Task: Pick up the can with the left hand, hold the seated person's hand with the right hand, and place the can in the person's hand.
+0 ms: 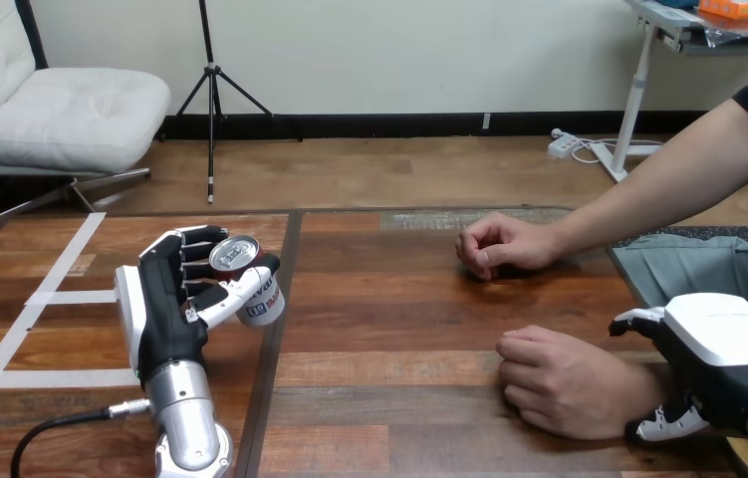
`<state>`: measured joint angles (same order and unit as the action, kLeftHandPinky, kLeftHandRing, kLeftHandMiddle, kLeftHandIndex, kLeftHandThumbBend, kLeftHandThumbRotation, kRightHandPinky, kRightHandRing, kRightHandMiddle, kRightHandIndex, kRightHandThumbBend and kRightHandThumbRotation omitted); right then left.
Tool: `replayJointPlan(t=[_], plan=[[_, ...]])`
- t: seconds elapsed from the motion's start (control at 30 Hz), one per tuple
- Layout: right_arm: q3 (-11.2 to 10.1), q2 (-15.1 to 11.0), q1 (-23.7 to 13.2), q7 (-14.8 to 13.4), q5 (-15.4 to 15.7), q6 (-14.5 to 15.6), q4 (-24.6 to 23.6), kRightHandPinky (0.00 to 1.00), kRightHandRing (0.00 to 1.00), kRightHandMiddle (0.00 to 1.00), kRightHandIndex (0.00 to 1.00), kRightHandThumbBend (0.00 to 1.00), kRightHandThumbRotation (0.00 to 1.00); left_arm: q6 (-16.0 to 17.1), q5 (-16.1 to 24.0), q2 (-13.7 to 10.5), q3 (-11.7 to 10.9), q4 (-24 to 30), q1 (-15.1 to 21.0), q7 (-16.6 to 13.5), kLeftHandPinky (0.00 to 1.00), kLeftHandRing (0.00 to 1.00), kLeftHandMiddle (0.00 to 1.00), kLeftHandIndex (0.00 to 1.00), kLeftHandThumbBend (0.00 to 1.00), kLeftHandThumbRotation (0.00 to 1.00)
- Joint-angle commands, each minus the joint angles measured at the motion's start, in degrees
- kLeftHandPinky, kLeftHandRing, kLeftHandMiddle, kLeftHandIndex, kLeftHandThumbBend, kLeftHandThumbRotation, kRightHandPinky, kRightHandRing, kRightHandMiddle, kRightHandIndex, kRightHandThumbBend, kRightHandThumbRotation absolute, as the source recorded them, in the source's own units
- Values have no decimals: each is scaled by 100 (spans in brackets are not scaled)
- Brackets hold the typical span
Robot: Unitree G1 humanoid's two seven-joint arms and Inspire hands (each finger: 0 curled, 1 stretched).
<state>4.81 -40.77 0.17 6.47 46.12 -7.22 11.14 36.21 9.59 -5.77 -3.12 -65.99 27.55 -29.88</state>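
Nearest: silver left forearm [185, 423] coming up from the bottom edge, left hand [162, 319] at its end. Two robot hands, two person's hands, one can.

Can [234, 253]: left of table [399, 329] centre, in the left hand, tilted with top toward the camera. Silver lid with pull tab, white wrap with dark blue and red print. Fingers [190, 249] curled behind it, thumb across the front, clamped on the can. Probably lifted off the wood, base hard to see.

Right hand [723, 344]: bottom right, white shell up, fingers above and thumb below the wrist [638, 383], loosely curled, holding nothing.

Person's near hand [554, 383]: loose fist resting on the table, well apart from the can. Person's far hand [497, 245]: fist on the table, farther back.
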Motion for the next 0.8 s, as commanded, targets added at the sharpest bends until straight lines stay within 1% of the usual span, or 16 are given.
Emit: replayJointPlan(t=[0.0, 0.2, 0.5, 0.7, 0.77], plan=[[165, -95, -6, -40, -3, 45, 397, 75, 79, 81, 79, 73, 16, 147, 32, -68, -4, 319, 445, -11, 44, 51, 53, 53, 65, 0], [183, -115, 7, -68, -40, 12, 487, 69, 75, 79, 78, 75, 16, 100, 53, -70, 13, 326, 450, -24, 44, 51, 53, 53, 65, 0], [191, -136, 30, 84, -129, 62, 508, 64, 73, 78, 78, 73, 17, 115, 26, -63, -1, 305, 472, 10, 44, 51, 54, 53, 64, 0], [193, -175, 55, 260, -214, 49, 491, 62, 73, 78, 78, 72, 18, 114, 31, -64, 4, 314, 470, 20, 44, 51, 54, 53, 65, 0], [183, -179, 84, 301, -242, 64, 459, 60, 71, 76, 77, 72, 19, 126, 33, -69, 8, 315, 468, 30, 44, 51, 54, 53, 64, 0]])
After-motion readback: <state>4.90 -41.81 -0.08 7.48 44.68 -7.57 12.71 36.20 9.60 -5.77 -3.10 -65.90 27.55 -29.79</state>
